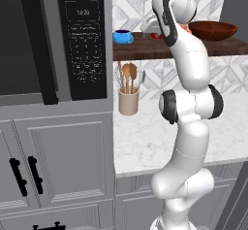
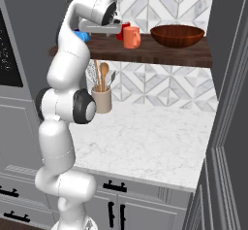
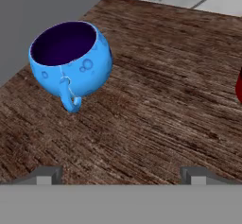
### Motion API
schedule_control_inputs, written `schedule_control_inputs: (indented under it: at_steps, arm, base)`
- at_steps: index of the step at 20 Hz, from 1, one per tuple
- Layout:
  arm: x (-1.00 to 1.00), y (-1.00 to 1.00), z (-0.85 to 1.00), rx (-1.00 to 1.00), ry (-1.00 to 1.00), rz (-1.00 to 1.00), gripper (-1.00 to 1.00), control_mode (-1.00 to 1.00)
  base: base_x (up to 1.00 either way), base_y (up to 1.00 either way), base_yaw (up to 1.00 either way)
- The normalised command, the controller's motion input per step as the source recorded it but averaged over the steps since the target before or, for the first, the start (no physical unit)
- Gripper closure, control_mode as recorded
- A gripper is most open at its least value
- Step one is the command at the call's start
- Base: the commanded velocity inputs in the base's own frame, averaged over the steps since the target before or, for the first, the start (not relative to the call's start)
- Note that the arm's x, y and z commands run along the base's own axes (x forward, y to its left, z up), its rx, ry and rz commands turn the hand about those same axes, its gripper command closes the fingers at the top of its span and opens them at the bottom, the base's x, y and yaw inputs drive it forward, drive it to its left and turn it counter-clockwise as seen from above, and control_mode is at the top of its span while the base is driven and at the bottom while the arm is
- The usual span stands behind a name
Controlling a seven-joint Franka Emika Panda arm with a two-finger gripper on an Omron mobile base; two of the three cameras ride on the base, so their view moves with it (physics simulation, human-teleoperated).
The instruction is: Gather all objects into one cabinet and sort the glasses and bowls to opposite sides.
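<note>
A squat blue mug (image 3: 71, 62) stands upright on the dark wooden shelf (image 3: 160, 100), handle toward the camera. It also appears at the shelf's left end (image 1: 123, 36) and half hidden behind the arm (image 2: 83, 36). My gripper (image 3: 120, 176) is open and empty; its fingertips (image 3: 45, 176) hover over bare plank to the mug's right, apart from it. The hand (image 2: 99, 28) sits above the shelf (image 2: 150, 54), left of the orange mug (image 2: 131, 37) and red mug (image 2: 122, 30). The wide brown bowl (image 2: 177, 35) rests at the right end. A sliver of the red mug (image 3: 239, 88) shows at the right edge of the hand view.
A beige crock (image 1: 128, 101) of utensils stands on the marble counter (image 1: 145, 141) under the shelf. A black microwave (image 1: 48, 40) is mounted left of the shelf. Grey cabinet doors (image 1: 58, 161) are below, and a tall grey panel (image 2: 227, 103) closes the right side.
</note>
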Motion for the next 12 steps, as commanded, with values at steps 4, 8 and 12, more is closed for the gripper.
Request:
schedule_control_inputs:
  at_steps: [4,8,12]
  arm:
    - [0.00,-0.62,0.00,-0.09,-0.07,-0.07,-1.00,-1.00]
    - [0.00,-0.36,0.00,-0.09,-0.22,-0.08,-1.00,-1.00]
    - [-0.10,-0.18,0.00,-0.03,-0.27,-0.08,-1.00,-1.00]
  base:
    - [0.00,0.00,0.00]
    - [0.00,0.00,0.00]
    - [0.00,0.00,0.00]
